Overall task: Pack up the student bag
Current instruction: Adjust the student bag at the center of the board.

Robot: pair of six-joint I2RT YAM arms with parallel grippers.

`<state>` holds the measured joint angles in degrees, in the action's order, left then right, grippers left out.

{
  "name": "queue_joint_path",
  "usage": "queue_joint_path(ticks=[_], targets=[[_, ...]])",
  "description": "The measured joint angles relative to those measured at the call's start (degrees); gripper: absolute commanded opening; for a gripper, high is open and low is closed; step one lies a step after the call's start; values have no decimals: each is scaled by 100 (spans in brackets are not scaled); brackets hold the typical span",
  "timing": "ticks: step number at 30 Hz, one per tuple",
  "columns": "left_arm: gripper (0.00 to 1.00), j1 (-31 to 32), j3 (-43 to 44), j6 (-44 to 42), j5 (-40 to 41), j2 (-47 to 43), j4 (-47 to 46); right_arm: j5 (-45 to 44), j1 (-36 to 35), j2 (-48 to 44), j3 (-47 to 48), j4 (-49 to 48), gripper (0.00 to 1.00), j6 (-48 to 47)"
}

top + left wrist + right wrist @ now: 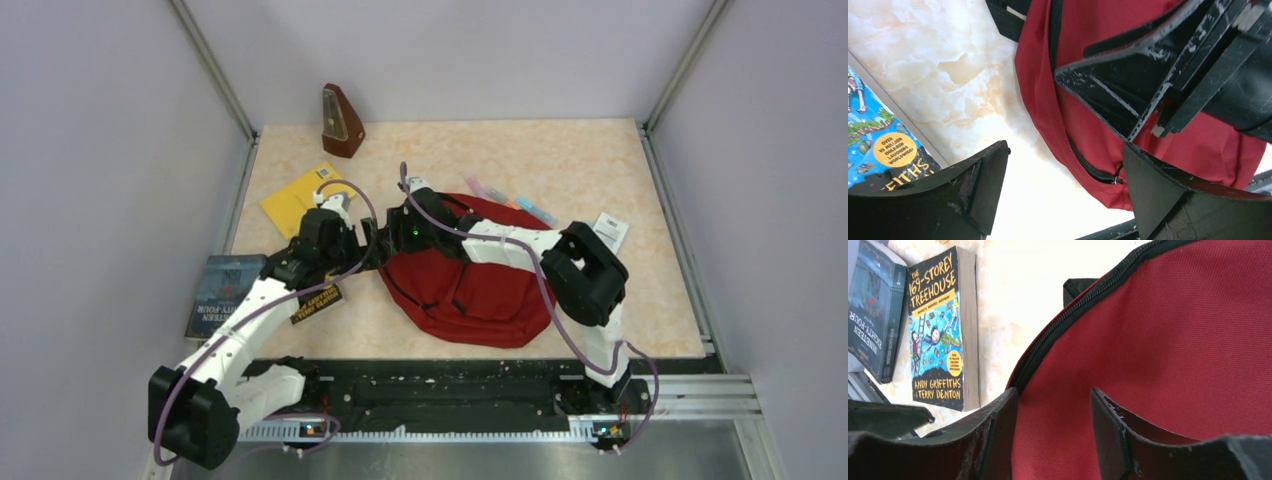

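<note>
**Top view.** The student bag (470, 285) is lying flat at the middle of the worktop (560, 160), closer to the near edge. Both arms are reaching to the bag's left rim, where the left pincer (375, 250) and the right pincer (402, 233) are sitting close together. A metronome (342, 122) is standing at the far left corner. A yellow envelope (295, 202) is lying near the left edge. A dark book (225, 292) is lying at the left edge toward the near corner. A paperback (318, 302) is lying partly under the left arm. Coloured pens (512, 200) are lying just beyond the bag.

**Left wrist view.** The left pincer is standing wide apart and holding nothing, its fingers (973, 195) framing bare worktop and the bag's zipper edge. A zipper pull (1118, 179) is showing beside one finger. The right pincer is hanging just above the red fabric.

**Right wrist view.** The right pincer's fingers (998, 432) are sitting partly closed with red fabric filling the gap. Whether they are pinching it cannot be told. The paperback and the dark book are lying side by side beyond the bag's black zipper trim (1068, 322).
</note>
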<state>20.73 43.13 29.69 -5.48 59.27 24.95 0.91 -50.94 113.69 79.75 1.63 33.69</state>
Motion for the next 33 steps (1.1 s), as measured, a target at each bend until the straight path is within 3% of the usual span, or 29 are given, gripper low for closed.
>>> queue_joint_path(ticks=[5, 7, 14, 25, 28, 33], targets=[[88, -96, -24, 48, 105, -4, -188, 50, -2, 35, -17, 15, 6, -57], [89, -122, -24, 61, 188, -2, -251, 35, -2, 35, -28, 20, 0, -79], [88, -216, -22, 96, 380, 223, -638, -87, -2, -575, -890, -155, 0, -81], [85, -232, 448, 57, -101, 2002, -1196, -973, -7, -3333, -3086, -361, 0, 234], [73, -229, 636, 9, -225, 2350, -1307, -1375, -7, -4054, -3606, -195, 0, 374], [44, -219, 748, -138, -267, 2717, -1377, -2151, -7, -5149, -4494, 361, 0, 765]])
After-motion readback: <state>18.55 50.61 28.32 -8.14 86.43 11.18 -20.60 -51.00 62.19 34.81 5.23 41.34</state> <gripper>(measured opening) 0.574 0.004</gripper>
